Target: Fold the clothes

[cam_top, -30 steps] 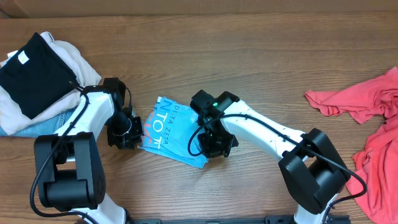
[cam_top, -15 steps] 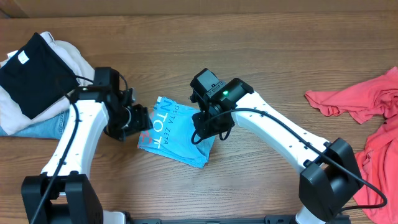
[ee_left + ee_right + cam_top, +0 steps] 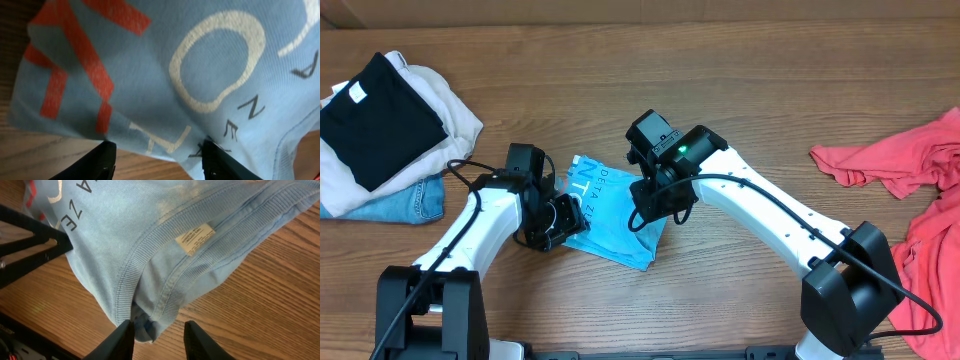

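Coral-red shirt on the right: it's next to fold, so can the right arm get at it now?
Probably yes: the coral-red shirt lies on that arm's side with only bare table between, though the right gripper is up over the blue shirt.

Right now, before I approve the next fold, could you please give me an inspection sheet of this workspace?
Surface: wooden table, brown planks.
Job's things: light blue T-shirt folded small at the centre, lettering up; coral-red T-shirt crumpled at the right edge, not folded.
Clutter: pile of clothes at the far left, black garment on top.
Grippers: left gripper open at the blue shirt's left edge; right gripper open, nothing between its fingers.
Cables: a black cable runs along each arm.
Surroundings: pale brown strip beyond the far edge, unclear what it is.
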